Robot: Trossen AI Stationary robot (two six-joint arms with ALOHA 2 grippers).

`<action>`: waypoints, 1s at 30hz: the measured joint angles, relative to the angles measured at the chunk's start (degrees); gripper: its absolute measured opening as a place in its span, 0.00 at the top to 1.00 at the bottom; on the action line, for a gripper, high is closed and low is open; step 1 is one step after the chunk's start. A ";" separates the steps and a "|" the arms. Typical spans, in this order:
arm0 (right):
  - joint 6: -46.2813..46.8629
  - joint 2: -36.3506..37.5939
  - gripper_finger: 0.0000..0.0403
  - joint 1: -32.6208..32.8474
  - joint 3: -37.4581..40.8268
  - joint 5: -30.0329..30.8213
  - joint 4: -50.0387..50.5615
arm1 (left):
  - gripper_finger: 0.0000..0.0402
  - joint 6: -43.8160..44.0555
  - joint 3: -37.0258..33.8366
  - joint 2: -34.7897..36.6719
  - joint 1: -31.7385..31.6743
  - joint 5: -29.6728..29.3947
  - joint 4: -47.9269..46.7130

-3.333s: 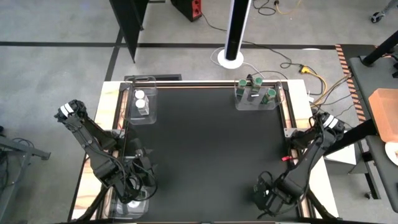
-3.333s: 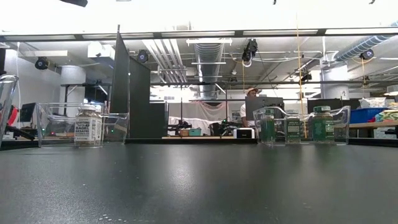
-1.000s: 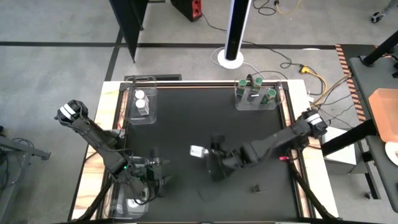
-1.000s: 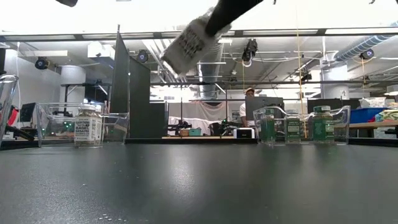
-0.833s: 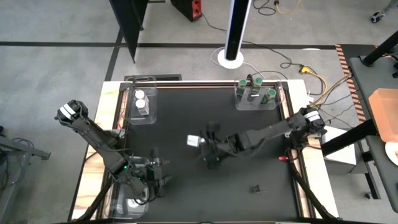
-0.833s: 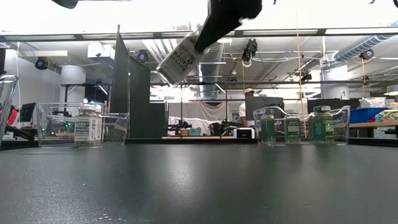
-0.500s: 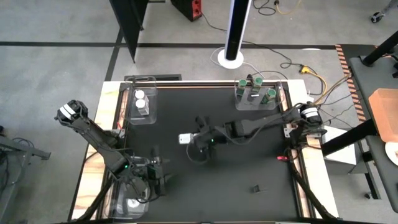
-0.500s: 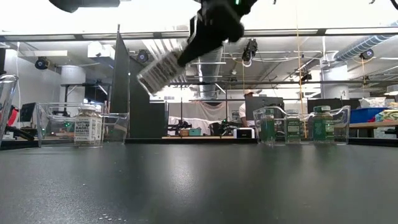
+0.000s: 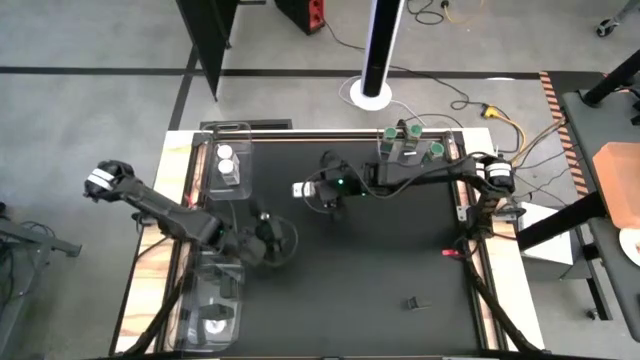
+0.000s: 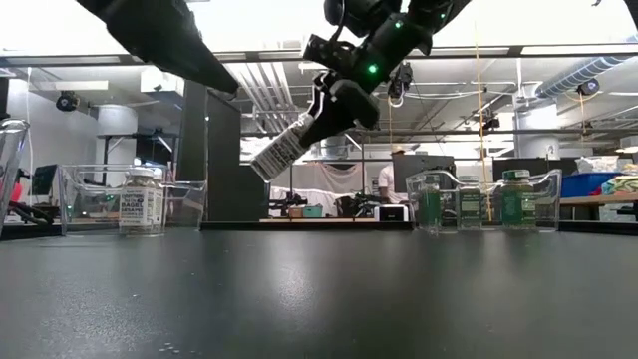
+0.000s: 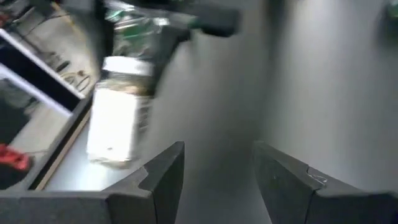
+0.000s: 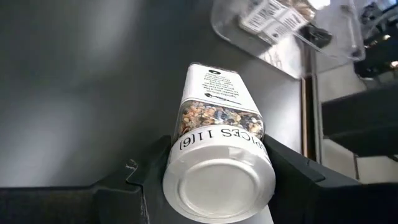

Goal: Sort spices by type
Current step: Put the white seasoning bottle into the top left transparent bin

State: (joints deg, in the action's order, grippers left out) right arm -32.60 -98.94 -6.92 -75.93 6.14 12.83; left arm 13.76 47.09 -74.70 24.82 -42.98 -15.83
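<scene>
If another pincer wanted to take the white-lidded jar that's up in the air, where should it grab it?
Probably by the label end. The right pincer already clamps the white-lidded spice jar near its lid, and the jar hangs tilted above the table with its labelled bottom pointing down toward the tray of white-lidded jars. That end is free, so come from below, fingers across its flat sides.

Left wrist view blurs the spice jar (image 11: 121, 112).

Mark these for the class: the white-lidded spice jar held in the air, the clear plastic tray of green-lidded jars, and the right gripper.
White-lidded spice jar (image 12: 219, 171): right wrist view, on its round lid.
Clear plastic tray of green-lidded jars (image 9: 410, 170): high view, near rim.
Right gripper (image 9: 322, 188): high view, between fingertips.
</scene>
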 joint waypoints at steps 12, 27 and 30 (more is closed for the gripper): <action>4.75 0.94 0.52 0.59 5.09 -4.94 -2.15 | 0.57 1.89 -1.85 9.44 -5.27 0.29 -8.70; 3.29 0.94 0.52 6.95 8.78 -3.49 -10.81 | 0.56 11.52 -2.52 4.82 -5.16 4.02 -6.61; 1.19 0.96 0.52 7.80 8.48 1.97 -10.76 | 0.52 9.64 -1.58 2.73 -4.98 5.59 -6.52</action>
State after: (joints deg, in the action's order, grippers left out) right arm -31.42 -97.98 0.88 -67.45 8.11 2.07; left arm 23.40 45.51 -71.96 19.83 -37.39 -22.35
